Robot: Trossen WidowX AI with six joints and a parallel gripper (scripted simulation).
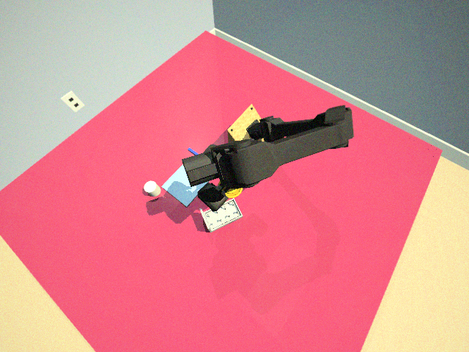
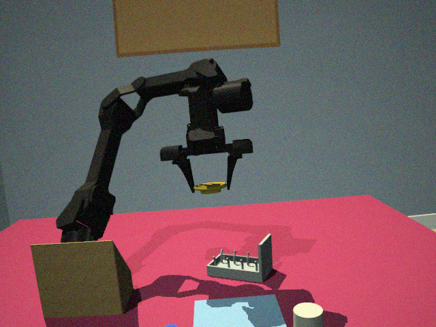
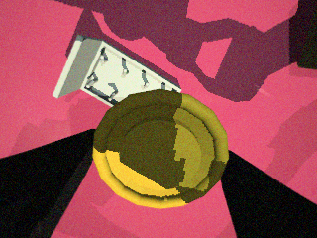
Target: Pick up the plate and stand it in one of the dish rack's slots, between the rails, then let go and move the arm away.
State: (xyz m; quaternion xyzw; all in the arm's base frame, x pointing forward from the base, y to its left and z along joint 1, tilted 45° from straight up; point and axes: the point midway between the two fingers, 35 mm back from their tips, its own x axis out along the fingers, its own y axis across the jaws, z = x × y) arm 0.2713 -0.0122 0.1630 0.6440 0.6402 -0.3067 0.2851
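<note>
The yellow round plate (image 1: 234, 192) (image 2: 210, 187) (image 3: 160, 149) is held roughly level, high above the red table. My gripper (image 2: 210, 190) (image 3: 159, 146) is shut on it, with one finger at each side of its rim. The white dish rack (image 1: 226, 223) (image 2: 232, 273) (image 3: 84, 66) stands on the table, well below the plate. It has a low tray wall, rows of short pegs and one tall end panel. In the wrist view the plate hides part of the rack, and the end panel is at the upper left.
A light blue square (image 1: 185, 197) (image 2: 225, 313) lies near the rack. A white cylinder (image 1: 152, 188) (image 2: 308, 311) stands beyond it. A wooden block (image 1: 242, 122) (image 2: 77, 281) stands near the arm's base. A blue object (image 1: 193, 151) (image 2: 171, 325) lies partly hidden.
</note>
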